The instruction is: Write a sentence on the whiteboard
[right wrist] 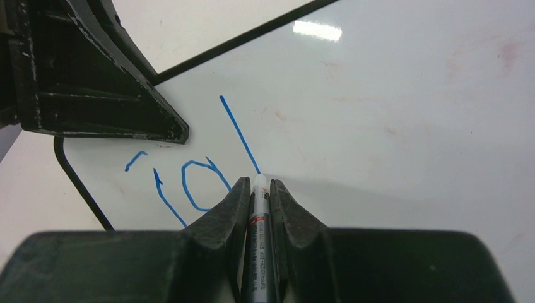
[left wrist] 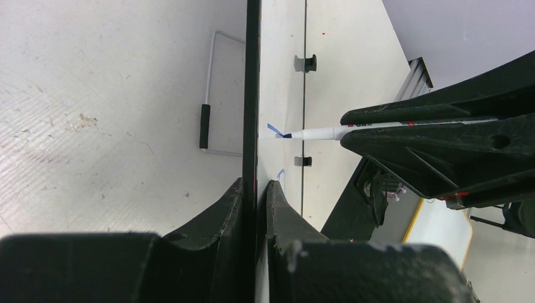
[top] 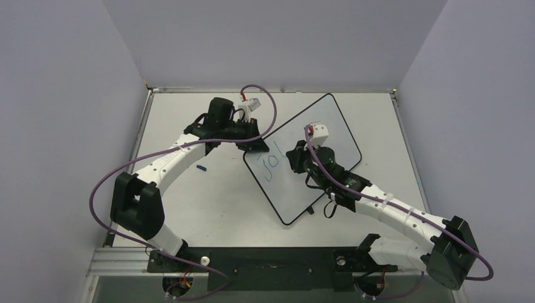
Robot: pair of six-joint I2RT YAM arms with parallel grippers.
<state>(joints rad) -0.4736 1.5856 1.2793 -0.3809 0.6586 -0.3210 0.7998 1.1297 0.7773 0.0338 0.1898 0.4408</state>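
Right claw [right wrist: 260,184], clamped on the marker [right wrist: 260,252], touches its tip to the whiteboard [right wrist: 404,113], whose edge the left claw [left wrist: 255,189] grips. The sentence [right wrist: 183,183], just left of the tip, shows roughly three letters; most seems unwritten.

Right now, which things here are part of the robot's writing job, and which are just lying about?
Part of the job: whiteboard, gripped at its edge by the left gripper; marker in the right gripper; blue lettering.
Lying about: small blue piece on the table, perhaps the marker's cap.
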